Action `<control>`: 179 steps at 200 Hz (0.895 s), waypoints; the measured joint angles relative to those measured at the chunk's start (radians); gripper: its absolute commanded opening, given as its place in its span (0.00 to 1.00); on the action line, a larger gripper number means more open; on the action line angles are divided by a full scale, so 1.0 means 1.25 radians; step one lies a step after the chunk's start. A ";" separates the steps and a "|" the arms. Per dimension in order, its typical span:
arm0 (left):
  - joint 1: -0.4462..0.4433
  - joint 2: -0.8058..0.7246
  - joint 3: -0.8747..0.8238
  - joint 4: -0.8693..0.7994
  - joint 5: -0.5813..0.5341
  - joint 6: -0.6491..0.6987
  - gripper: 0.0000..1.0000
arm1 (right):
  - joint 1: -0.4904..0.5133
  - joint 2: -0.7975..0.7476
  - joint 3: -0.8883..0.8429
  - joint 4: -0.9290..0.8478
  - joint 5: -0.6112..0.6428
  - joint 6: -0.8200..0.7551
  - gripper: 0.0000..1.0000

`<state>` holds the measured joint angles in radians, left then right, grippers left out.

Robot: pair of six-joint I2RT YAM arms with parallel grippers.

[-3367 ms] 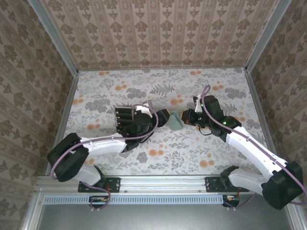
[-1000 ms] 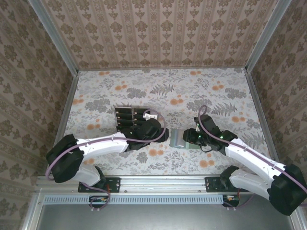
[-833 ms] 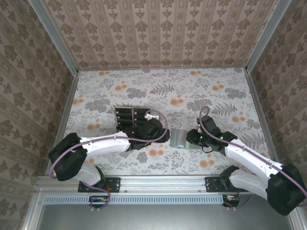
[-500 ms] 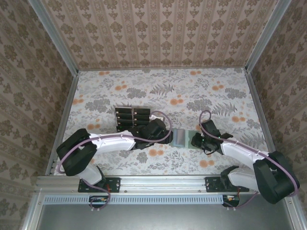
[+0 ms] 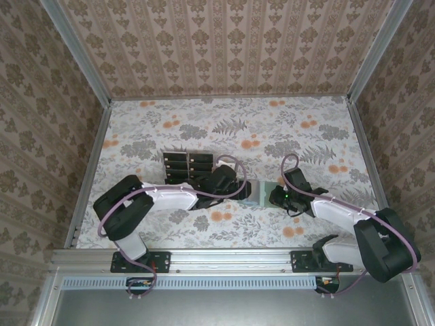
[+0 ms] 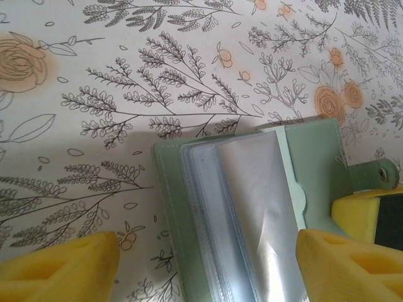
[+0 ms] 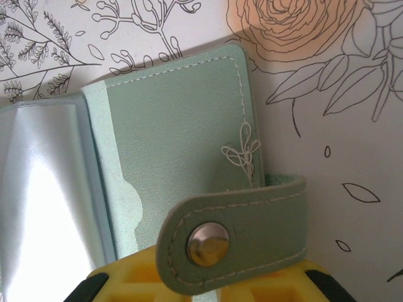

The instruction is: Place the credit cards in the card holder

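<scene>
- Two sets of fingers meet at the card holder [image 5: 256, 193], which lies open on the bench [image 5: 204, 122] between them, clear sleeves up.
- Left fingers [image 6: 56, 264] are spread wide above the sleeves and hold nothing. Right fingers [image 7: 126, 286] are almost closed at the strap, but I cannot tell if they really pinch it.
- Risk: if the strap slips free, the cover may fall over the sleeves. A low left approach could push the holder away.
- Count: one holder, one clear rack [image 5: 204, 151] and about six black cards [image 5: 187, 166] in it, left of the holder. The arm may hide more.
</scene>
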<state>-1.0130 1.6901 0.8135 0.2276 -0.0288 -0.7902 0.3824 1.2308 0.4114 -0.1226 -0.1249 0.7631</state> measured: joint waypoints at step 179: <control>0.005 0.065 -0.026 0.198 0.042 -0.066 0.53 | -0.002 0.000 0.000 0.001 -0.003 0.000 0.17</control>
<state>-1.0061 1.7718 0.7811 0.4755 0.0242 -0.8730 0.3794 1.2308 0.4110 -0.1219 -0.1284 0.7635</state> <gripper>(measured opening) 0.578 0.166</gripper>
